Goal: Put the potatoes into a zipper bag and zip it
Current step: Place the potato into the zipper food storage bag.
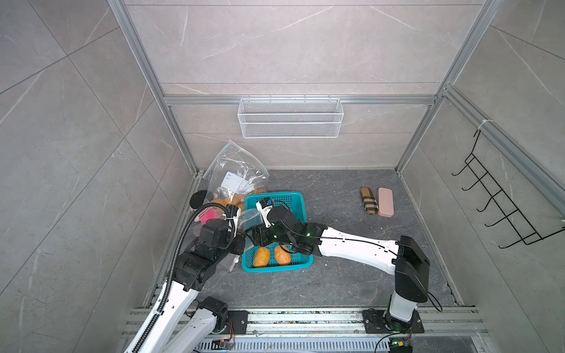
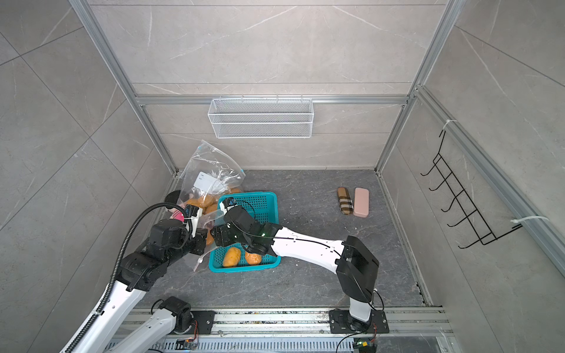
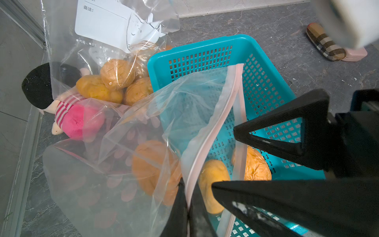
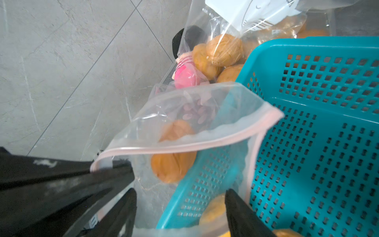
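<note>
The left end effector pinches the zipper bag by its pink rim, draped over the teal basket wall. One potato sits inside the bag. The right end effector hangs open and empty above two potatoes in the basket. It should grip one across its narrow middle while the bag mouth is held taut.

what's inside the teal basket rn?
Two potatoes at the near end of the basket. The far end's floor looks bare. The right arm and the zipper bag mouth cover the middle in both top views, so anything there can't be seen.
</note>
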Robot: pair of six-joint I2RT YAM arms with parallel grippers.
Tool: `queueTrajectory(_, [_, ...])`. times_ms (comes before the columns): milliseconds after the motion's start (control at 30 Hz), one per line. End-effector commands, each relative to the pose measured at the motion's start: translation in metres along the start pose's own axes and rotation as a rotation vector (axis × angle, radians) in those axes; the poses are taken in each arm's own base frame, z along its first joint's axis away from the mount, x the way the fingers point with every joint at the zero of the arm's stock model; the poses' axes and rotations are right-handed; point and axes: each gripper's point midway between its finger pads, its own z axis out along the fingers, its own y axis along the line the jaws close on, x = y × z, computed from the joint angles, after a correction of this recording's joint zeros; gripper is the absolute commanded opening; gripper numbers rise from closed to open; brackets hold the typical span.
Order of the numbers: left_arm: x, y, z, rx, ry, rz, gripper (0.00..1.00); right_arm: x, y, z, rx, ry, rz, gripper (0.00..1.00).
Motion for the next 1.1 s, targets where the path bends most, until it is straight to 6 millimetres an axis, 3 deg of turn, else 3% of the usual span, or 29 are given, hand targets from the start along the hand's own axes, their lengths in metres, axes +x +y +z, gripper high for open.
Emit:
queueTrajectory(0, [-0.008, 0.002, -0.002, -0.011, -0.035, 0.015, 0.00, -0.023, 0.000, -0.038, 0.030, -0.084, -0.087, 0.69])
queueTrajectory(167, [-0.008, 0.003, -0.002, -0.016, -0.035, 0.015, 0.00, -0.022, -0.027, -0.069, 0.149, -0.121, -0.141, 0.70])
queueTrajectory(467, [-0.007, 0.005, 0.000, -0.028, -0.029, 0.016, 0.00, -0.001, -0.075, -0.092, 0.337, 0.009, -0.213, 0.71])
queueTrajectory(600, [-0.007, 0.005, 0.001, -0.031, -0.026, 0.015, 0.00, 0.019, -0.076, -0.079, 0.304, 0.119, -0.178, 0.71])
queueTrajectory(900, [-0.007, 0.006, 0.000, -0.034, -0.029, 0.016, 0.00, 0.065, -0.086, -0.028, 0.307, 0.326, -0.104, 0.71])
queueTrajectory(1067, [-0.007, 0.006, 0.000, -0.037, -0.028, 0.014, 0.00, 0.084, -0.099, -0.009, 0.354, 0.396, -0.071, 0.72])
